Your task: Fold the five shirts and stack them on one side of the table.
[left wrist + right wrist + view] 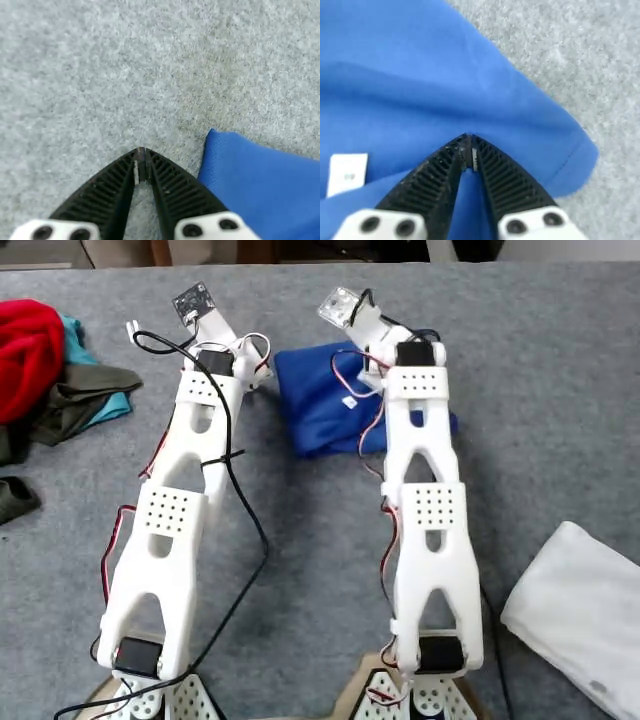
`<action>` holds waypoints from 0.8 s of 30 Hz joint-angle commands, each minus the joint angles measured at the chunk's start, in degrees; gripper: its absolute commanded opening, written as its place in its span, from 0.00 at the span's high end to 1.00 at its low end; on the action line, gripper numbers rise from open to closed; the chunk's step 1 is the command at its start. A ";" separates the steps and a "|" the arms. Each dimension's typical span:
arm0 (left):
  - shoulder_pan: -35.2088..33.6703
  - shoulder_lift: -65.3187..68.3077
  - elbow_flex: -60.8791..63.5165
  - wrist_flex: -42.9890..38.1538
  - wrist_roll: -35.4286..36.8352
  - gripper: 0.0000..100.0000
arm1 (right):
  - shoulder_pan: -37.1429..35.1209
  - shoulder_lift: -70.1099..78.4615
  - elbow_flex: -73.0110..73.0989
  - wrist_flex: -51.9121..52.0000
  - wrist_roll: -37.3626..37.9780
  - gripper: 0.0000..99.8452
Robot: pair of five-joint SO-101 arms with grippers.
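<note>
A folded blue shirt (318,400) lies at the far middle of the grey table (300,540). My right gripper (468,138) hangs just over its cloth (445,75), fingers shut tip to tip with nothing seen between them, and a white label (347,173) shows beside it. My left gripper (141,151) is shut over bare table just left of the blue shirt's corner (260,185). A heap of unfolded shirts sits at the far left: red (28,350), teal (105,405) and dark olive (70,400). A white shirt (580,610) lies at the near right edge.
Both white arms (175,520) (430,520) stretch from the near edge to the far middle, cables trailing along them. Another dark piece of cloth (15,498) lies at the left edge. Grey table lies bare between the arms and at the far right.
</note>
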 commanded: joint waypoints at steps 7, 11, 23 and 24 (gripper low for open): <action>0.53 -0.75 -2.90 0.18 0.26 0.98 | 2.51 -0.13 -13.49 15.12 5.71 1.00; 0.53 -0.75 -2.90 0.26 0.26 0.98 | 3.12 -0.04 -13.93 18.29 7.56 1.00; 0.53 -0.75 -2.90 0.26 0.26 0.98 | 0.57 4.53 -13.76 -1.76 7.12 1.00; 0.53 -0.75 -2.90 0.26 0.26 0.98 | 0.40 5.67 -13.93 -2.37 7.12 1.00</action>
